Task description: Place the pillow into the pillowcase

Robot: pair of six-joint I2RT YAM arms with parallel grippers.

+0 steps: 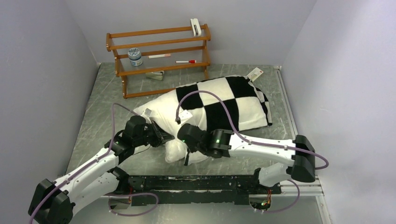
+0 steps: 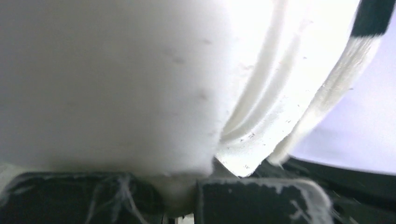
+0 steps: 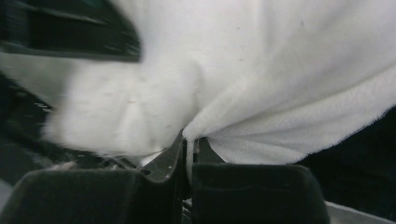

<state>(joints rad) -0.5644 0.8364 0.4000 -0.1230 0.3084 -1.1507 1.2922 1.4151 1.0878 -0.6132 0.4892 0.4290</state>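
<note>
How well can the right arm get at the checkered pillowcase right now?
Yes, apparently: the right gripper is shut on the plush white edge of the pillowcase beside the pillow, with nothing in between.

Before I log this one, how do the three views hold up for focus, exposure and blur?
Top external: sharp, evenly lit, pillow and pillowcase clear. Left wrist: pillow too close to the lens, soft and grey, blown out upper right. Right wrist: smeared upper left, pillowcase nap crisp at the fingers.
</note>
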